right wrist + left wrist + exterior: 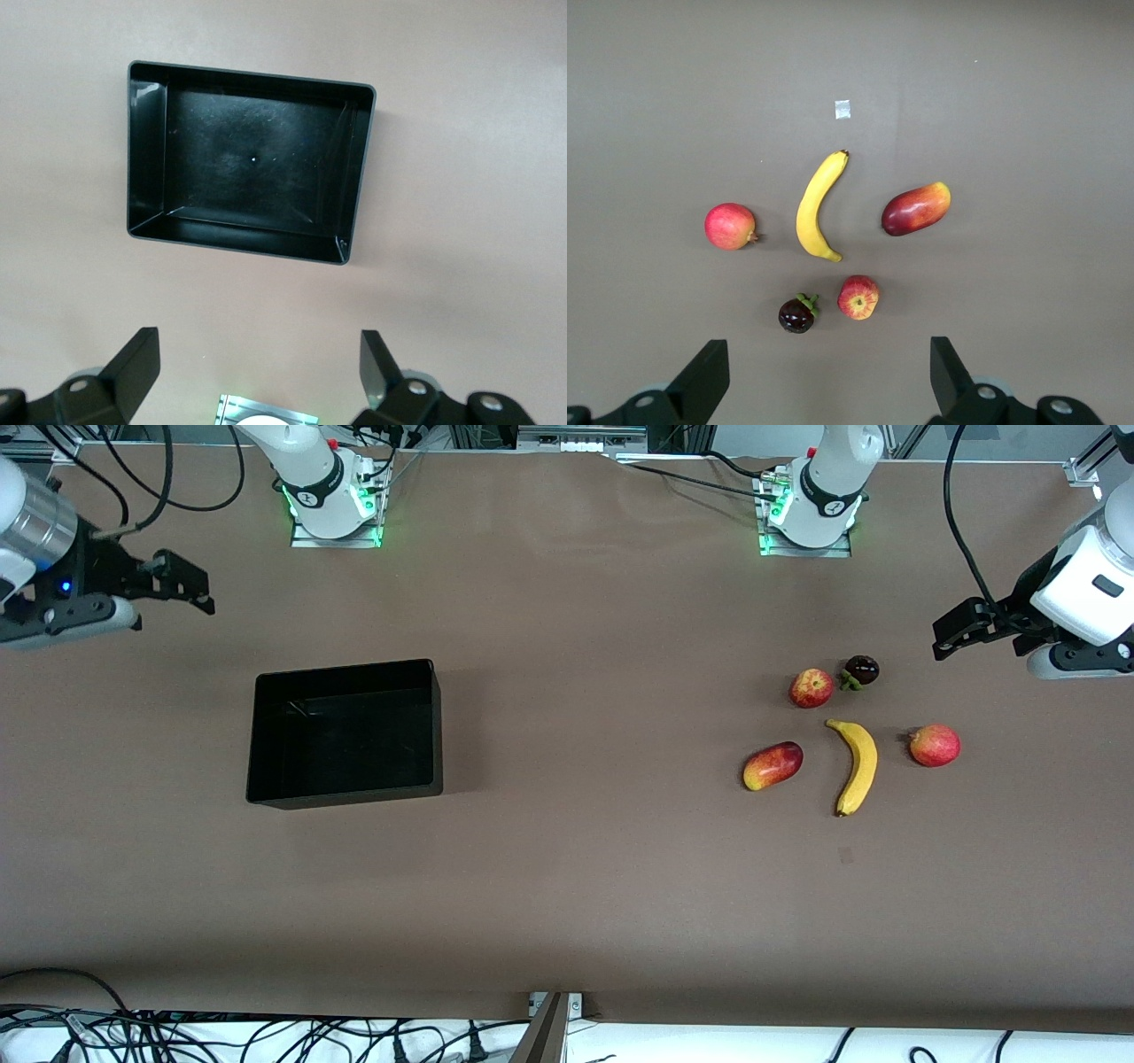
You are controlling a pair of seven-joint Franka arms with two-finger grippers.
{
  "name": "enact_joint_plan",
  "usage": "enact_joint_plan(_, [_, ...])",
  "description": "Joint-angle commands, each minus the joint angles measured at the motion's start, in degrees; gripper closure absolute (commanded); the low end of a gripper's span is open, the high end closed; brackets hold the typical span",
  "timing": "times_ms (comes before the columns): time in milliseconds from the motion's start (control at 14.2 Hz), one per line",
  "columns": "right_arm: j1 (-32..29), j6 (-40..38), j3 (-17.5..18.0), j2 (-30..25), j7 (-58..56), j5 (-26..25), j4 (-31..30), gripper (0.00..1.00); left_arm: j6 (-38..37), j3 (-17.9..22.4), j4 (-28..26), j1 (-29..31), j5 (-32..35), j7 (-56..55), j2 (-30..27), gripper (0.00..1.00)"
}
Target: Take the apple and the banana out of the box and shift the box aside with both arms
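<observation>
A: Where do the grippers stand?

B: The left gripper [941, 636] hangs with jaws apart above bare table, the apple [811, 688] and banana [855, 766] just off it on the table. The right gripper [199, 595], fingers also spread, hovers near the empty box [345, 732].

A: Which step is in hand?

B: Seemingly none: both fruits already lie outside. Next, each gripper would likely close on a box wall.

Left gripper [941, 640], right gripper [205, 598] raised, fingers spread.
</observation>
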Motion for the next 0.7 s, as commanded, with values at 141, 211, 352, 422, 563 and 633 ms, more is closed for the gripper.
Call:
enact_joint_plan(141, [-0.57,0.32,0.63,-0.04,0.7,-2.27,0.09,0.0,-1.56,-0.17,0.92,-0.09,-1.37,0.8,0.52,0.0])
enact_joint_plan(211, [-0.57,0.67,0.45,0.14,0.53,-2.19,0.26,0.0,-2.34,-1.22,0.84,1.04,-1.45,0.27,1.04,0.0])
enact_joint_plan(352, [-0.66,0.32,0.27,0.67,0.87,-2.01,1.75,0.0,-2.7,-5.52,1.01,4.74,-0.84,1.05,2.27,0.0])
enact_joint_plan(422, [-0.66,0.41,0.27,0.76,0.87,-2.01,2.11,0.0,-2.61,-5.45,1.45,3.96,-0.75,1.14,2.97,0.0])
enact_joint_plan(563, [-0.58,0.23,0.54,1.28,0.87,-2.18,2.2,0.0,-2.35,-3.44,1.8,2.47,-1.36,1.14,4.55,0.0])
enact_joint_plan(633, [-0.57,0.23,0.54,1.37,1.4,-2.1,2.2,0.0,-2.35,-2.9,1.89,2.46,-1.63,1.14,5.87,0.0])
